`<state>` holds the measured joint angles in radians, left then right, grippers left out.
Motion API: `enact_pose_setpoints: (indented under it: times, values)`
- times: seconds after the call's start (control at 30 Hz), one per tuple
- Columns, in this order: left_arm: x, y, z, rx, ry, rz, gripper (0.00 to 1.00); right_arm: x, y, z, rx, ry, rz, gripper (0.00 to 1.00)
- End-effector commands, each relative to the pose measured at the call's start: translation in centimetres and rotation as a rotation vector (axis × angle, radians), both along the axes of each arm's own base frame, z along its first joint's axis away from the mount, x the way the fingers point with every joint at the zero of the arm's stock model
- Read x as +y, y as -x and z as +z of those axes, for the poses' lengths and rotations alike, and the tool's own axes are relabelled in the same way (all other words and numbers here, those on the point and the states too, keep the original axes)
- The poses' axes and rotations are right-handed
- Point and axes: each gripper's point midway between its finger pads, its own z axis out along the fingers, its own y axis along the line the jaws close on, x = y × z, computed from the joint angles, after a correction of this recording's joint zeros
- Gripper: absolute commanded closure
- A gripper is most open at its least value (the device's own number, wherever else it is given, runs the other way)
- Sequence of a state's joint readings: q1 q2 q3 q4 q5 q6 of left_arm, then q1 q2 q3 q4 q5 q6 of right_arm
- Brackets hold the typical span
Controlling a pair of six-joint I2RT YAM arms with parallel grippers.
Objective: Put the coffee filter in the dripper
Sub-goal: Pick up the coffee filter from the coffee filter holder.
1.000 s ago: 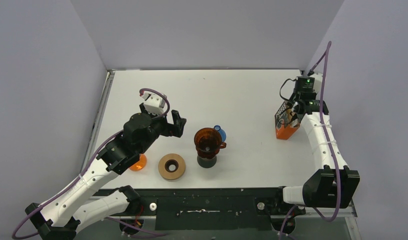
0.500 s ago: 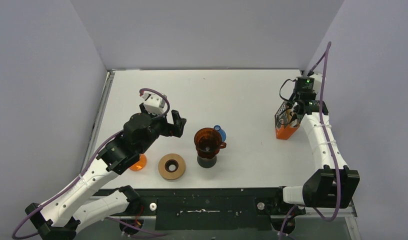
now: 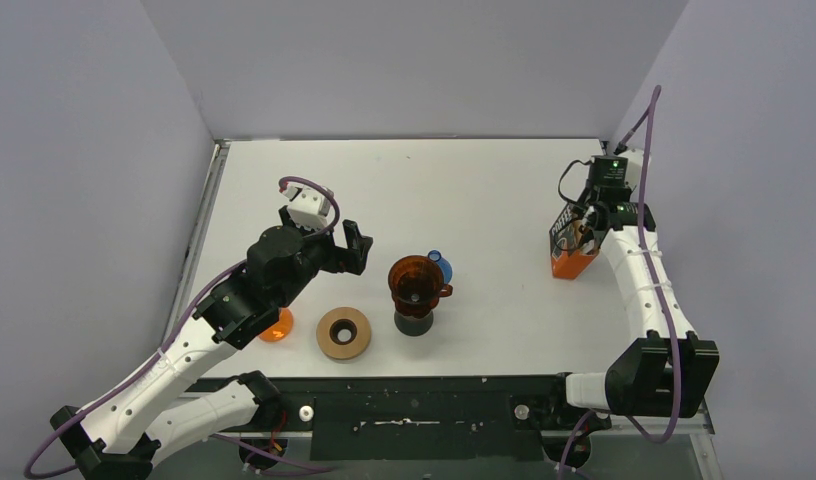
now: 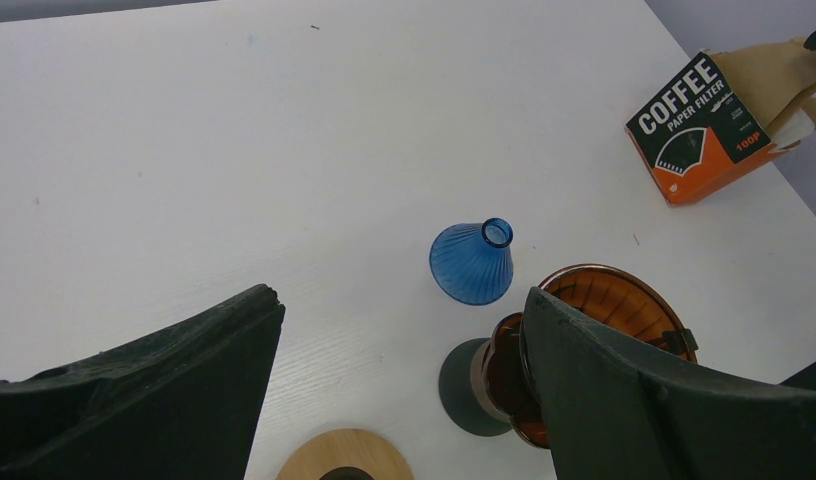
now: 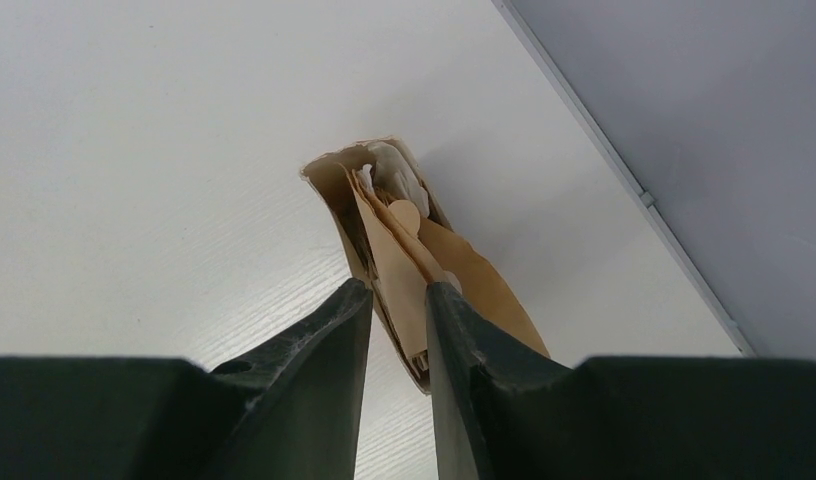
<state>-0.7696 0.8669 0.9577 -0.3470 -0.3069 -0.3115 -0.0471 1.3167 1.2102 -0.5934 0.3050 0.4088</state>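
The amber dripper (image 3: 416, 280) stands on a dark base mid-table; the left wrist view shows the dripper (image 4: 604, 310) partly behind my right finger. Brown coffee filters (image 5: 404, 250) stick out of the orange and black filter box (image 3: 569, 245) at the right edge, and the box (image 4: 699, 125) also shows at the far right of the left wrist view. My right gripper (image 5: 399, 290) hangs over the box top, jaws a narrow gap apart, with filter edges just beyond the tips. My left gripper (image 3: 349, 245) is wide open and empty, left of the dripper.
A blue ribbed cone (image 4: 474, 262) lies just behind the dripper. A wooden ring (image 3: 343, 332) sits in front and to the left of it. A small orange piece (image 3: 278, 325) shows under the left arm. Grey walls close in the left, back and right sides.
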Motion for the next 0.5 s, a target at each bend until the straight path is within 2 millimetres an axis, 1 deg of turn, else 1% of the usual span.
enact_pose_setpoints:
  times: [0.0, 0.2, 0.3, 0.47]
  values:
    - [0.0, -0.1, 1.8, -0.048, 0.053, 0.005, 0.12, -0.8, 0.2, 1.7, -0.070, 0.019, -0.041, 0.72]
    - [0.0, -0.1, 1.8, -0.048, 0.054, 0.005, 0.12, -0.6, 0.2, 0.8, -0.054, 0.010, -0.032, 0.71]
    - [0.0, -0.1, 1.8, -0.047, 0.053, 0.004, 0.11, -0.6, 0.4, 0.1, -0.038, 0.006, -0.032, 0.72]
    - [0.0, -0.1, 1.8, -0.048, 0.054, 0.004, 0.11, -0.6, 0.6, -0.4, -0.027, 0.005, -0.031, 0.72]
